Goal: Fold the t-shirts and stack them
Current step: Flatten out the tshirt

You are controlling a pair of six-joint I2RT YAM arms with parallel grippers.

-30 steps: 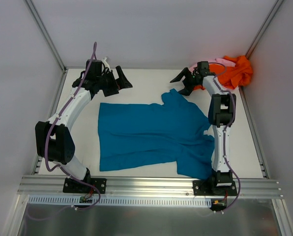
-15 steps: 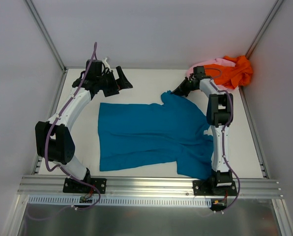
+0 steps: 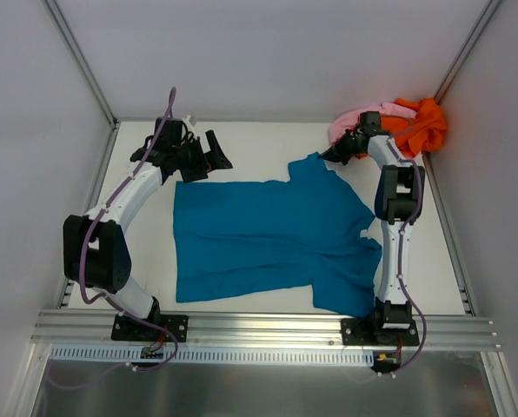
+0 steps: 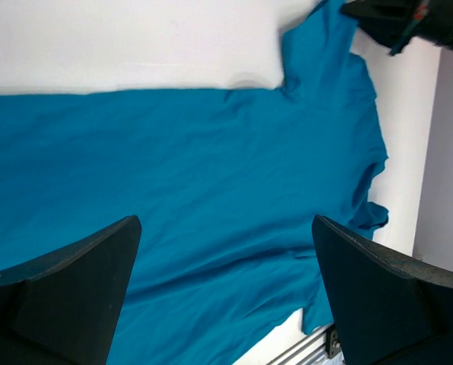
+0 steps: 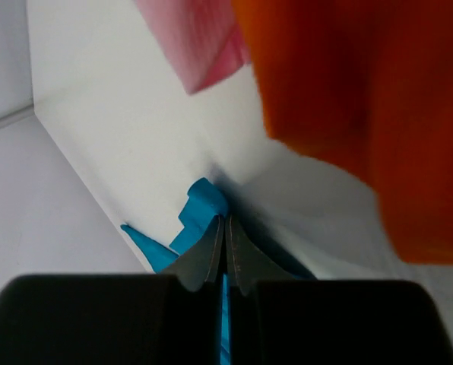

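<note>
We hold the far sleeve (image 3: 309, 167) of the soft teal-blue t-shirt (image 3: 268, 239), spread flat on the white worktop (image 3: 259, 139), pinched in our closed right end effector (image 5: 224, 232), presumably to fold it inward, while our left end effector (image 3: 209, 152) hovers open.

place: lab test cell | evidence: white enclosure walls (image 3: 268, 52); aluminium rail (image 3: 268, 327)

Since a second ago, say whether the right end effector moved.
Yes. The right end effector shifted toward the right wall, now shut on the teal shirt.
</note>
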